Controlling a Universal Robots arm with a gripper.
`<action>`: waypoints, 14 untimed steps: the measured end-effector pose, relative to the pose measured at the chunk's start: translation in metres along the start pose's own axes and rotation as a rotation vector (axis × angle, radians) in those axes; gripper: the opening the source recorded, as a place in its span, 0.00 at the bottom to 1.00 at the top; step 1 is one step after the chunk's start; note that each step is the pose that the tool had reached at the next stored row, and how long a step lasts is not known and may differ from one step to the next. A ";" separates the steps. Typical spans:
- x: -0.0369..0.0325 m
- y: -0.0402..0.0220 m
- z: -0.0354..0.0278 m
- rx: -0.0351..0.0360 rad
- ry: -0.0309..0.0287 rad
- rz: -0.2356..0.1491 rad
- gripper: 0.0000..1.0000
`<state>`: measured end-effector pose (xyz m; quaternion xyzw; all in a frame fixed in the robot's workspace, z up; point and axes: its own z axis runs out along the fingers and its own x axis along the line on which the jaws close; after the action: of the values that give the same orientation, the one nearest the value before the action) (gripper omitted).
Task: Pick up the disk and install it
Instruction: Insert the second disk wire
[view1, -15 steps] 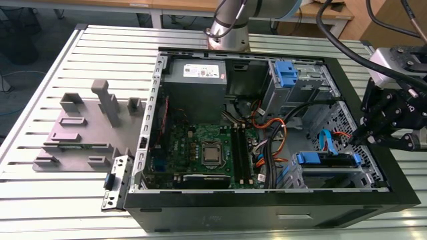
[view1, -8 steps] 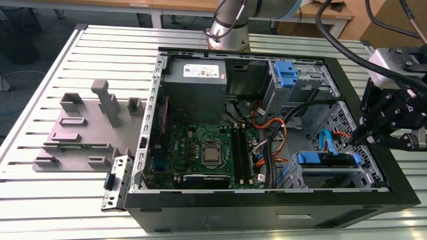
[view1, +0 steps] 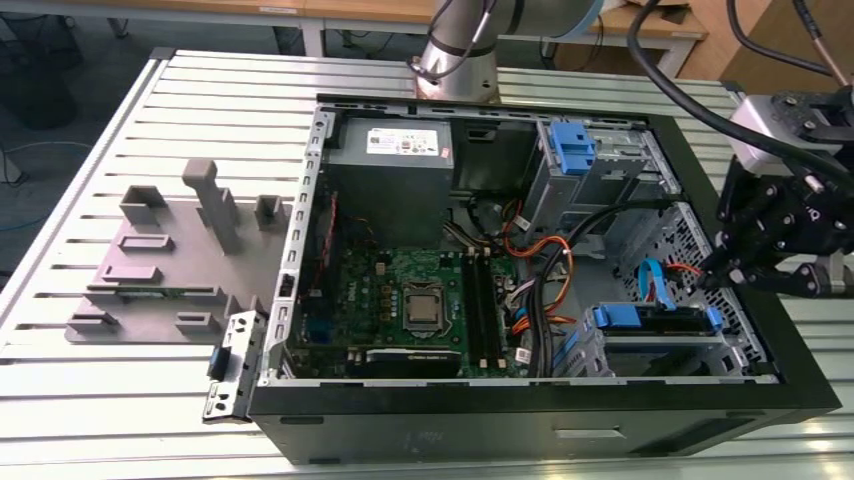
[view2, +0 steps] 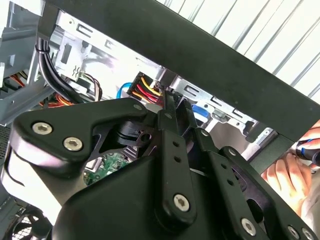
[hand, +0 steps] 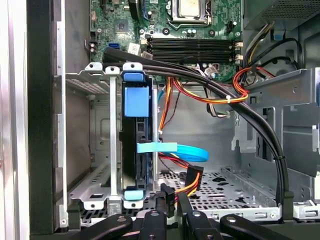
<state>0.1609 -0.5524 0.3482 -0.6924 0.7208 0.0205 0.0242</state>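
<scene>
The disk (hand: 135, 150) stood on edge in the drive cage (hand: 90, 150) at the near corner of the case (view1: 534, 440), toward the exterior view's right. Its blue carrier tab (hand: 136, 101) was showing, and a blue data cable (hand: 172, 149) ran off from its side. My gripper (hand: 174, 199) hung just outside the cage mouth, fingers drawn narrow with barely a gap between them, holding the power cable.

I judged the drive to be already slid into its bay, so the care lay in the seating: press square on the carrier's end, not on the data cable or the red-and-yellow power leads (hand: 192, 182) held at the fingertips. A skewed push could jam the rails.

A person's hand (view2: 287, 172) rested by the case's outer edge — I'd have kept the arm slow and well clear of it.
</scene>
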 end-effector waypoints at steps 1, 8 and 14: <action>-0.0006 0.0001 0.0003 0.0004 0.0000 0.000 0.24; -0.0023 0.0003 0.0012 0.0011 0.0000 0.000 0.24; -0.0023 0.0003 0.0023 0.0012 0.0017 0.000 0.24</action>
<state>0.1607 -0.5500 0.3460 -0.6924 0.7208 0.0195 0.0240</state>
